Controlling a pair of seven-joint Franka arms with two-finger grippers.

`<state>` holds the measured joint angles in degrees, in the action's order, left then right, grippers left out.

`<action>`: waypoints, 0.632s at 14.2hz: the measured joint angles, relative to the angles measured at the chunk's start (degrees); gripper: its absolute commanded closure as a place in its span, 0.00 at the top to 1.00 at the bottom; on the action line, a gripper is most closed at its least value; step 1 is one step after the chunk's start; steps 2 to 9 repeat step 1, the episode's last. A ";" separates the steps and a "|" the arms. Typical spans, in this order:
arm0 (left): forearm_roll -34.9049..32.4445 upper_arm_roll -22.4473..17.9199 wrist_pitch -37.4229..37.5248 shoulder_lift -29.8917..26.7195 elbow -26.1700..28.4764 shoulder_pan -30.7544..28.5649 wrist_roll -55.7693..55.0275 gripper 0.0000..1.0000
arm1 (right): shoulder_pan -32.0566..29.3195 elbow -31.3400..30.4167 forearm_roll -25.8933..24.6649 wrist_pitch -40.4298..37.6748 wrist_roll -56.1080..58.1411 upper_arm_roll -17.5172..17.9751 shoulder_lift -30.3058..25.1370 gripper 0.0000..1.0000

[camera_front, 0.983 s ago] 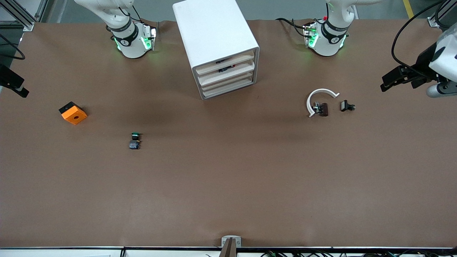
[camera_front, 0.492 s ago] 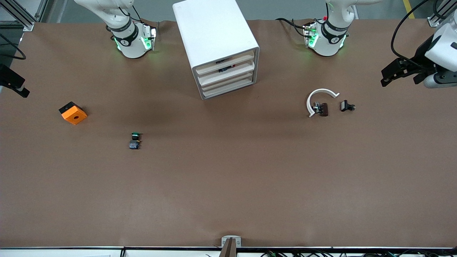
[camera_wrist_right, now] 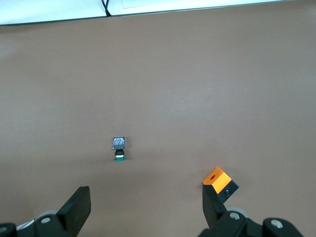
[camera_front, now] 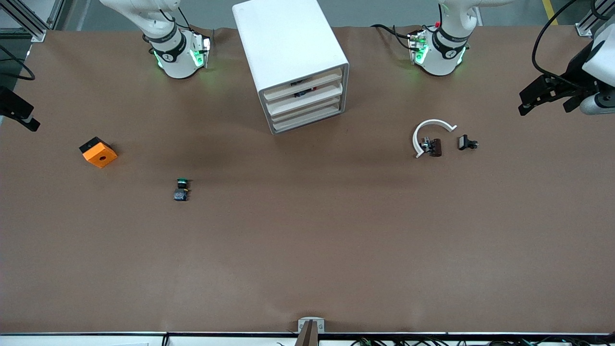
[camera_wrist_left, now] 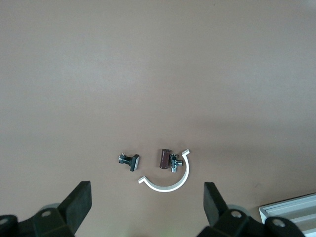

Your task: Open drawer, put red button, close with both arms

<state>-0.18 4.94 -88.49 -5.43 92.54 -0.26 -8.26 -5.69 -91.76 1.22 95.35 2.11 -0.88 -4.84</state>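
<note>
Where the white cabinet [camera_front: 288, 43] stands between the two arm bases, the drawer [camera_front: 306, 100], second from the top, sits pushed in level with the three others. In the slot just above its front shows a small dark piece with a trace of red [camera_front: 303, 92]; it is too small to say for sure that it is the red button.

Toward the left arm's end of the table [camera_front: 307, 240], nearer to the front camera than the cabinet, lies a white curved clip [camera_front: 432, 122] with a small brown part [camera_front: 435, 147] at its open side and a small black part [camera_front: 466, 142] just beside. The left gripper [camera_front: 526, 102] hangs over that end of the table, its fingers [camera_wrist_left: 81, 202] spread wide with nothing between them.

Toward the right arm's end lie a green button [camera_front: 181, 189] and, nearer the table's edge, an orange block [camera_front: 98, 152]. The right gripper [camera_front: 26, 122] hangs at that edge, its fingers [camera_wrist_right: 79, 205] also spread and empty.
</note>
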 measured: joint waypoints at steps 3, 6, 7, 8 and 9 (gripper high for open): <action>0.00 0.00 0.11 0.09 -0.07 -0.01 0.00 1.00 | 0.00 0.00 0.00 0.00 0.00 0.01 0.00 1.00; 0.00 0.00 0.11 0.09 -0.07 -0.01 0.00 1.00 | 0.00 0.00 0.00 0.00 0.00 0.01 0.00 1.00; 0.00 0.00 0.11 0.09 -0.07 -0.01 0.00 1.00 | 0.00 0.00 0.00 0.00 0.00 0.01 0.00 1.00; 0.00 0.00 0.11 0.09 -0.07 -0.01 0.00 1.00 | 0.00 0.00 0.00 0.00 0.00 0.01 0.00 1.00; 0.00 0.00 0.11 0.09 -0.07 -0.01 0.00 1.00 | 0.00 0.00 0.00 0.00 0.00 0.01 0.00 1.00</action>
